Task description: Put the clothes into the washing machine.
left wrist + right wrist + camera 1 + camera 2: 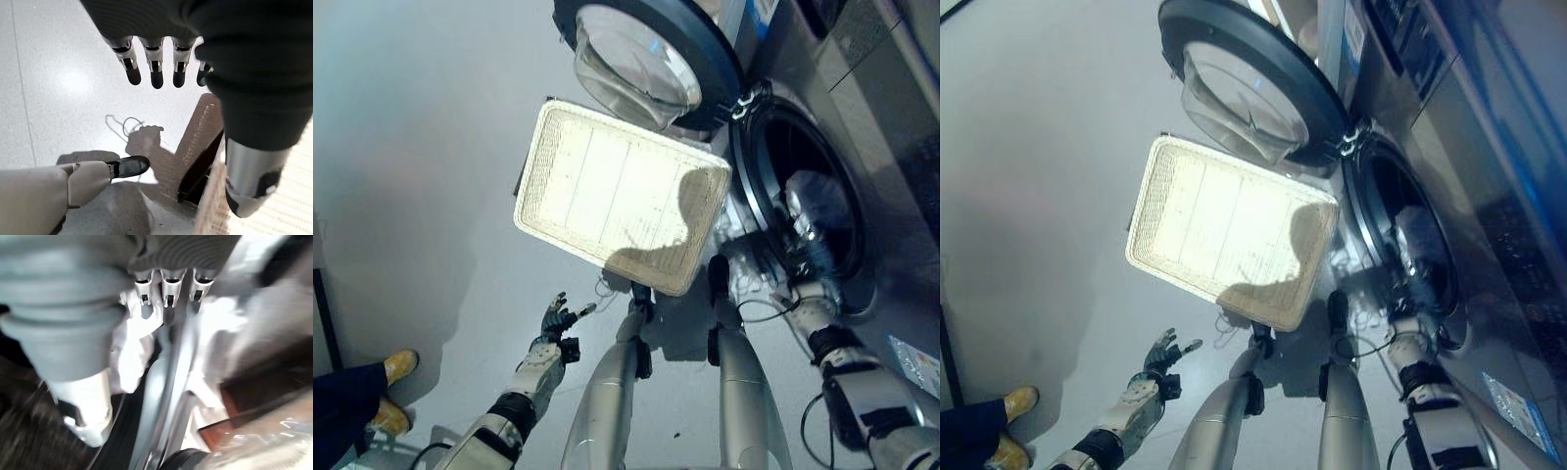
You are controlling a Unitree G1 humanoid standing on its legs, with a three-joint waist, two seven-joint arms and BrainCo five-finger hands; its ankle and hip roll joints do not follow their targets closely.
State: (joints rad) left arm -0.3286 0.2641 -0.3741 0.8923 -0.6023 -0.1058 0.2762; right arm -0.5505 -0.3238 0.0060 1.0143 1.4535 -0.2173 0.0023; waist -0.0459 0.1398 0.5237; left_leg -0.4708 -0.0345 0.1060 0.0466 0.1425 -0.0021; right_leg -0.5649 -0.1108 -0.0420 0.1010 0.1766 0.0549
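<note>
Above the grey floor (431, 176) the left hand (555, 318) spreads open; right hand's (166, 289) wrist view shows fingers straight over white clothes (132, 347).

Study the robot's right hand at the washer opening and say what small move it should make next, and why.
Probably push the white clothes deeper into the drum: the right hand is at the washing machine's door rim with the cloth right by its fingers, the basket looks empty, and the left hand hangs open over the floor.
</note>
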